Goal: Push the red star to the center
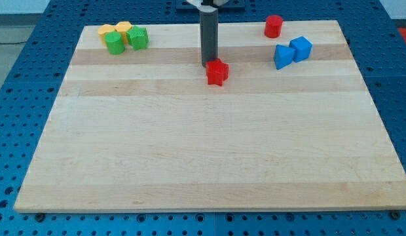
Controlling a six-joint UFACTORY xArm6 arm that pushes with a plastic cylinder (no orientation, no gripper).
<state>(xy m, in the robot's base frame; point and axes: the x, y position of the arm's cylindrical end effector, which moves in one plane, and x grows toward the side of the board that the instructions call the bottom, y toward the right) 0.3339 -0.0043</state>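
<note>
The red star (217, 73) lies on the wooden board (209, 151), a little above the board's middle and slightly to the view's right of centre. My dark rod comes down from the view's top, and my tip (209, 64) sits just above and to the left of the star, touching or nearly touching its upper left edge.
A red cylinder (274, 26) stands near the top right. Two blue blocks (293, 52) sit side by side below it. At the top left, two green blocks (126, 40) and two yellow blocks (116, 30) form a tight cluster.
</note>
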